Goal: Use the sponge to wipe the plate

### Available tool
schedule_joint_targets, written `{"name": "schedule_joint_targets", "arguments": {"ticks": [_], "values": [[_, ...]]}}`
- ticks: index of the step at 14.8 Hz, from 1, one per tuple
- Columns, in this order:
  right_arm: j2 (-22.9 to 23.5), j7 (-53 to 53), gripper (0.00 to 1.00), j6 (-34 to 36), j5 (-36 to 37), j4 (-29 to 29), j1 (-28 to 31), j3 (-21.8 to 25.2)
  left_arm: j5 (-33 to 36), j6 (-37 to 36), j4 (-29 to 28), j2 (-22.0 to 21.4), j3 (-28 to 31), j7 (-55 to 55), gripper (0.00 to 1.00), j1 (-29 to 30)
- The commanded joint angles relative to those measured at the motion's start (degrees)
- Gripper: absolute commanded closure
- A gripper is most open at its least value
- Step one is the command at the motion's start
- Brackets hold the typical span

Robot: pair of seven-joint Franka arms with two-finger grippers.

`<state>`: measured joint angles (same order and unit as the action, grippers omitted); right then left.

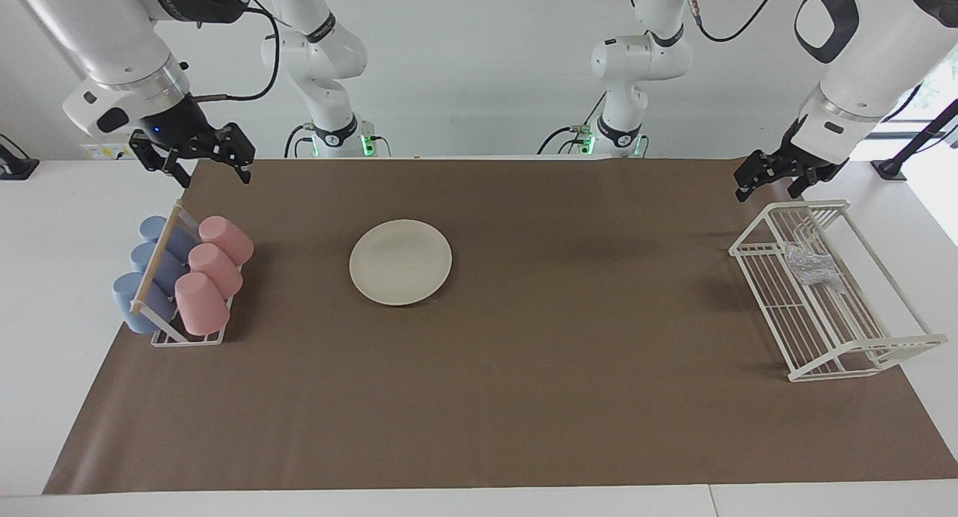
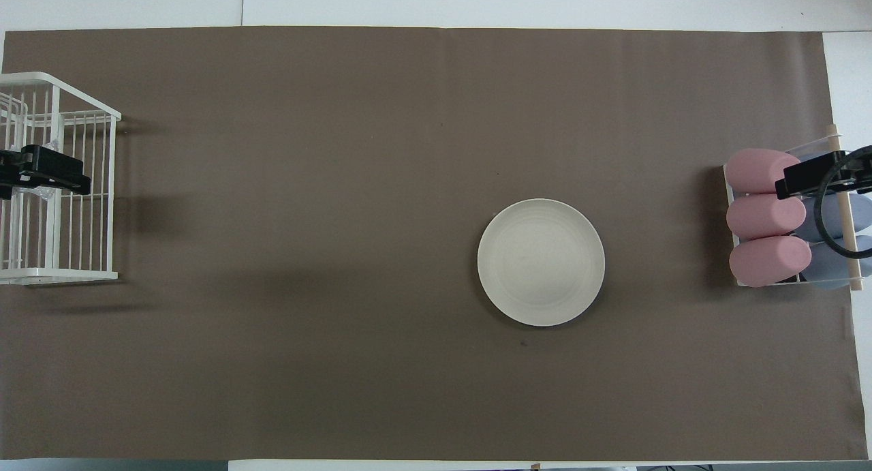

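Where cups (image 1: 183,274) rest: three pink, three blue.

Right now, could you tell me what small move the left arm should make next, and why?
Probably lower the left gripper into the white wire rack onto the sponge. The gripper hangs above the rack's end nearest the robots, holding nothing; the plate lies bare mid-table.

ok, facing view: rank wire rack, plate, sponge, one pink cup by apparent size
1. wire rack
2. plate
3. pink cup
4. sponge

The cup is clearly bigger than the sponge, which lies in the rack.
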<state>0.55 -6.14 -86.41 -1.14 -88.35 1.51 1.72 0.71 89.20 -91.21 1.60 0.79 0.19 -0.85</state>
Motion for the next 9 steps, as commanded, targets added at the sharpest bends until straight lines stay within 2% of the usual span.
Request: {"name": "schedule_joint_targets", "arguments": {"ticks": [1, 5, 7, 9], "values": [[-0.6, 1.3, 0.0, 0.5, 0.4, -0.6, -1.0, -0.1, 4.4, 0.4, -4.4, -3.0, -0.6, -4.1, 0.0, -0.3], [-0.6, 1.3, 0.0, 0.5, 0.4, -0.6, -1.0, -0.1, 17.7, 1.0, -6.1, -1.9, -0.9, -12.7, 0.0, -4.7], [-0.6, 1.3, 0.0, 0.6, 0.4, -0.6, -1.0, -0.1, 24.6, 1.7, -6.3, 0.9, -0.9, -15.8, 0.0, -6.5], [-0.6, 1.2, 0.0, 0.6, 0.4, -0.6, -1.0, -0.1, 32.6, 4.0, -6.3, 5.8, -0.9, -22.7, 0.0, -8.5]]}}
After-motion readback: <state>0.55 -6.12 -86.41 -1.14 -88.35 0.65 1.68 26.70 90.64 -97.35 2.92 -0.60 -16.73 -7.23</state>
